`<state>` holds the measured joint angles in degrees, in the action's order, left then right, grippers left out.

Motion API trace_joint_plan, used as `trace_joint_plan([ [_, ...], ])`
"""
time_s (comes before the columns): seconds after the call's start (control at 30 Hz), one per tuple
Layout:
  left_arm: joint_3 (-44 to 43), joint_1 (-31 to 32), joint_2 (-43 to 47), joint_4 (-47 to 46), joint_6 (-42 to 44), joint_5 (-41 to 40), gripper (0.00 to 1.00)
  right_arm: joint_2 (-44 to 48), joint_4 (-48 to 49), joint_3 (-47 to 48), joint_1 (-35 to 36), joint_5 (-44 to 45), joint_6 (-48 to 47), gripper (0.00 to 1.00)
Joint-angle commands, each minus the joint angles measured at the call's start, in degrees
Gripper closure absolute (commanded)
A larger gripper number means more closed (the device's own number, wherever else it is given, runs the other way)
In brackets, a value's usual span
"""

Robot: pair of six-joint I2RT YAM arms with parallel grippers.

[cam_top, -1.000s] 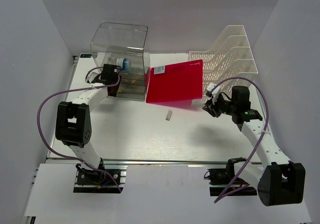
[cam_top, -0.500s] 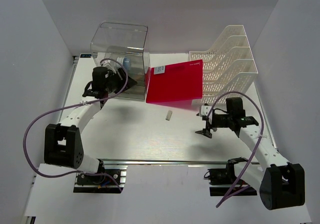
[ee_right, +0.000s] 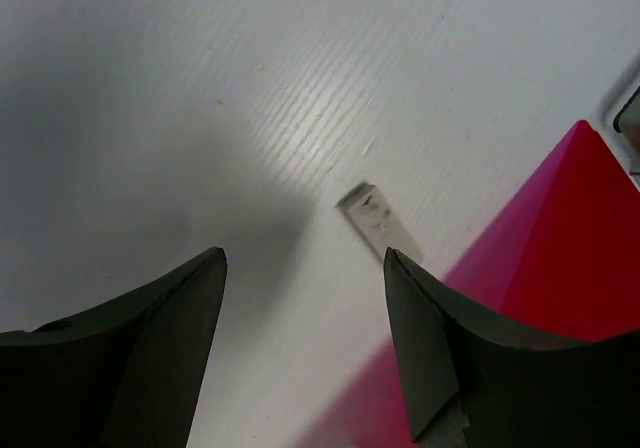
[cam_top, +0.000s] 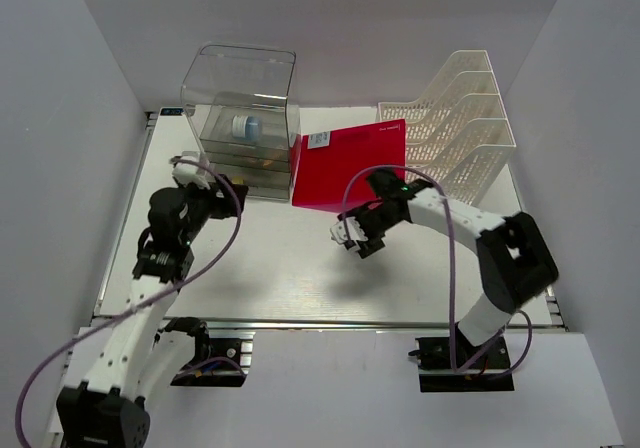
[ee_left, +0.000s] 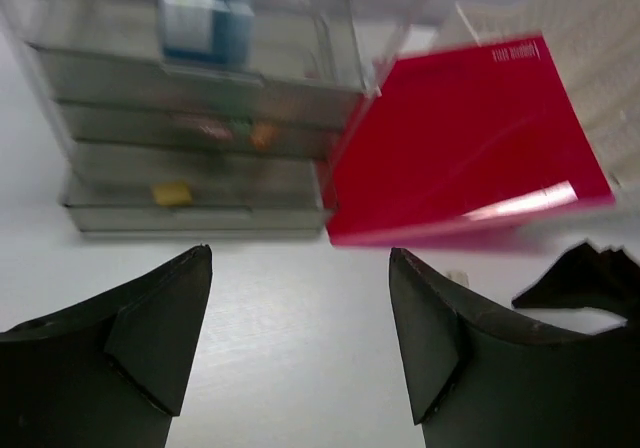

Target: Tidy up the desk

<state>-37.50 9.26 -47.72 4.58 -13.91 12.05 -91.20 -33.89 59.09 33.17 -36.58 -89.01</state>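
The white desk (cam_top: pixel 270 268) carries a red folder (cam_top: pixel 350 165) that leans between a clear drawer box (cam_top: pixel 240 118) and a white mesh file rack (cam_top: pixel 465 118). A small white flat piece (ee_right: pixel 380 223) lies on the desk next to the folder's edge (ee_right: pixel 560 258). My right gripper (cam_top: pixel 352 236) hovers over this piece, open and empty (ee_right: pixel 305 258); the piece lies just beyond the right fingertip. My left gripper (cam_top: pixel 215 190) is open and empty (ee_left: pixel 300 258), in front of the drawer box (ee_left: pixel 200 98) and apart from it. The folder (ee_left: pixel 460 138) shows at its right.
A blue and white bottle (cam_top: pixel 245 126) lies in the box's top drawer (ee_left: pixel 205 28). Small coloured items sit in the lower drawers. A silver rail (cam_top: pixel 320 321) runs along the desk's near edge. White walls close in on three sides.
My left gripper has risen and turned in front of the drawer box. My right arm has swung left across the desk to the small white piece.
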Motion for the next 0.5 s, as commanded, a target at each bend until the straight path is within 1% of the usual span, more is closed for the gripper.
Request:
trace_joint_plan([
  [0.0, 3.21, 0.41, 7.98, -2.73, 2.84, -15.86, 0.19, -5.99, -7.84, 7.95, 3.04, 8.62, -7.84, 0.3],
  [0.07, 4.45, 0.41, 11.67, -3.17, 2.49, -19.16, 0.17, -10.39, -9.17, 12.34, 4.18, 12.13, -10.03, 0.31],
  [0.13, 4.71, 0.41, 12.74, -2.91, 2.4, -21.28, 0.17, -13.72, -11.01, 14.9, 4.8, 15.12, -11.26, 0.32],
  [0.17, 4.63, 0.41, 13.18, -2.82, 2.4, -21.37, 0.17, -14.79, -11.54, 17.35, 4.97, 15.83, -11.97, 0.32],
  [0.27, 4.1, 0.41, 12.83, -2.56, 2.4, -20.93, 0.17, -18.04, -13.31, 20.87, 5.5, 17.59, -13.29, 0.33],
  [0.47, 3.74, 0.41, 12.57, -1.85, 2.31, -20.76, 0.17, -22.52, -13.22, 24.31, 6.38, 19.44, -14.87, 0.34],
])
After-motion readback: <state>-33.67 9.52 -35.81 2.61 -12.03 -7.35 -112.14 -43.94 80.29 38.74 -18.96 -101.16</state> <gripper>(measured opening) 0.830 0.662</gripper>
